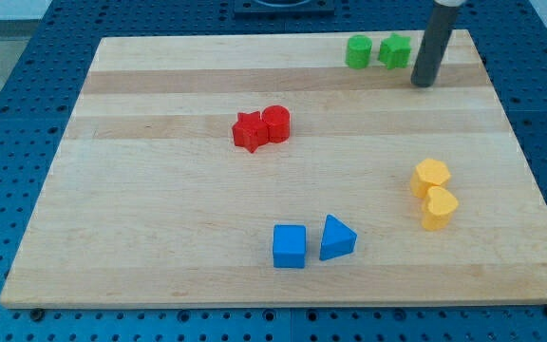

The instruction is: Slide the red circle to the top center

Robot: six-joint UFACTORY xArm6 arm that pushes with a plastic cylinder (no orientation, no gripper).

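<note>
Far from my tip [425, 84], the red circle [276, 123] touches a red star [249, 131].

On the pale wooden tabletop [160, 237], my tip [425, 84] rests near the view's top right, just right of the green star-shaped block [395, 50], which sits beside the green cylinder block [358, 51]. Near the centre, the red circle block [276, 123] touches the red star block [250, 131] on its left. The yellow hexagon block [430, 177] lies above the yellow heart-shaped block [440, 208] at the right. The blue cube block [290, 246] sits left of the blue triangle block [336, 238] at the bottom.

A single camera looks down at a slant from beyond the table's [160, 275] bottom edge, near enough that the table fills the view.
</note>
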